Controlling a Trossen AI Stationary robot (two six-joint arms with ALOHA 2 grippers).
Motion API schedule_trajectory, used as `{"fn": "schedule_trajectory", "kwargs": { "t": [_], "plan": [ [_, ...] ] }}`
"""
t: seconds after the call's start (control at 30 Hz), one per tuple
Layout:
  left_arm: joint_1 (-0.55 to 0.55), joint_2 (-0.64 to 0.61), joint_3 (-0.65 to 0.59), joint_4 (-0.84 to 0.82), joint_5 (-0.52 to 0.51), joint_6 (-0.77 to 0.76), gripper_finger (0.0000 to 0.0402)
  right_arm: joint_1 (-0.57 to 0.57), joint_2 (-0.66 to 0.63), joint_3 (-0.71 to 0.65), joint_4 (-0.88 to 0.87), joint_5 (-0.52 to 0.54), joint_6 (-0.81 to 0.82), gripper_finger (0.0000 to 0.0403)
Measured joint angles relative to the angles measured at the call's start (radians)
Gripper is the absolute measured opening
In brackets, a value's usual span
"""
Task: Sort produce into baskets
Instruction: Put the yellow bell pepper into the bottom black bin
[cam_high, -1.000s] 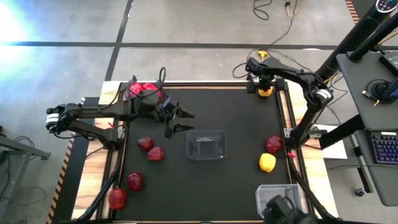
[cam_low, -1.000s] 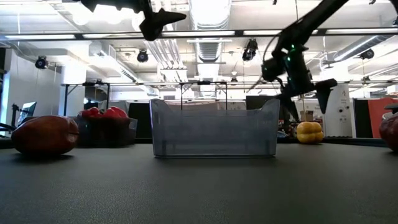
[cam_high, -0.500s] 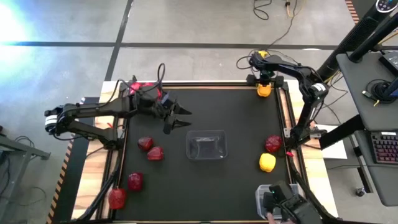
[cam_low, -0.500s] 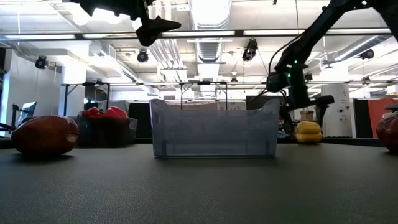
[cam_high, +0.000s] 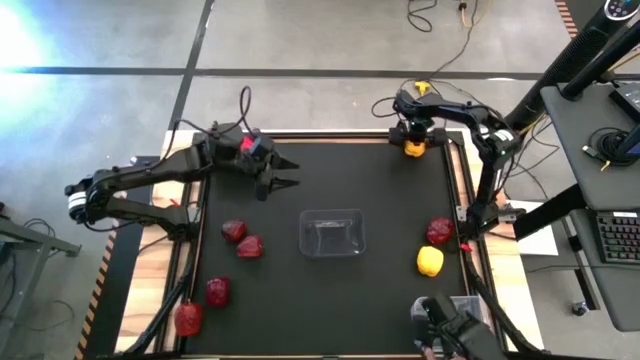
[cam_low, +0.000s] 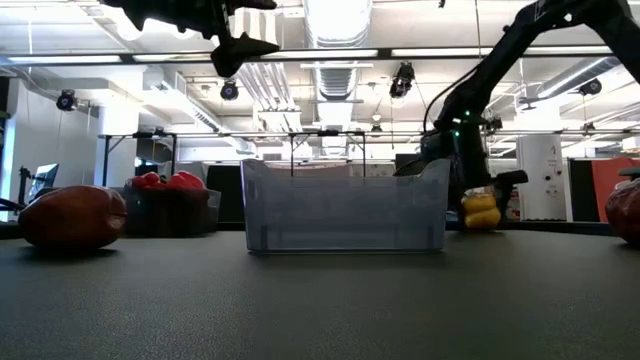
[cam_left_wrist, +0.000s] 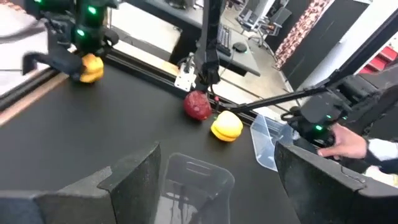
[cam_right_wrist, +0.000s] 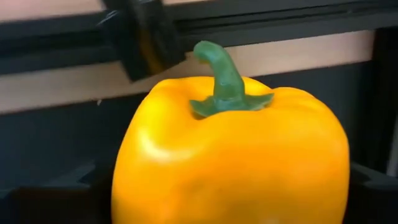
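Right gripper (cam_high: 413, 143) sits at the far right corner of the table (cam_high: 380, 190), fingers either side of a yellow pepper (cam_high: 413, 148) that fills its wrist view, can't tell if they're pinching it. Left gripper (cam_high: 283, 172) hangs spread and empty above the mat near the dark basket of red peppers (cam_low: 168, 205). Clear basket (cam_high: 332, 233) is mid-table, with another yellow pepper (cam_high: 430, 262) and an apple (cam_high: 440, 232) to its right

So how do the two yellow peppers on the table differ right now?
The far yellow pepper sits at the table's back right corner with the right gripper down around it; the near yellow pepper lies by the right edge with no gripper near. The far one stands alone; the near one lies beside a dark red apple. Both are yellow, similar in size, and outside any basket.
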Motion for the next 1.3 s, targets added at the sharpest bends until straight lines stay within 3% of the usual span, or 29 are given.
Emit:
{"fn": "schedule_trajectory", "kwargs": {
  "t": [0.2, 0.33, 0.7, 0.9, 1.07, 1.3],
  "plan": [
    [0.011, -0.037, 0.000, -0.045, 0.017, 0.044, 0.0295, 0.071, -0.082, 0.000, -0.001, 0.014, -0.011, 0.0316],
    [0.012, -0.058, 0.000, -0.055, 0.016, 0.096, 0.0295, 0.181, -0.173, 0.000, 0.007, 0.015, -0.011, 0.0316],
    [-0.002, -0.038, -0.001, -0.072, 0.023, 0.146, 0.0295, 0.719, -0.337, 0.000, 0.177, 0.011, -0.008, 0.0318],
    [0.000, -0.082, -0.003, -0.101, 0.052, 0.200, 0.0295, 0.939, -0.354, 0.002, 0.217, 0.011, 0.052, 0.0318],
    [0.000, -0.109, -0.003, -0.111, 0.021, 0.204, 0.0295, 1.019, -0.349, 0.009, 0.306, 0.005, 0.053, 0.0318],
    [-0.019, -0.204, -0.003, -0.009, 0.055, -0.003, 0.0295, 1.040, -0.282, 0.010, 0.458, -0.034, -0.070, 0.0317]
  ]
}}
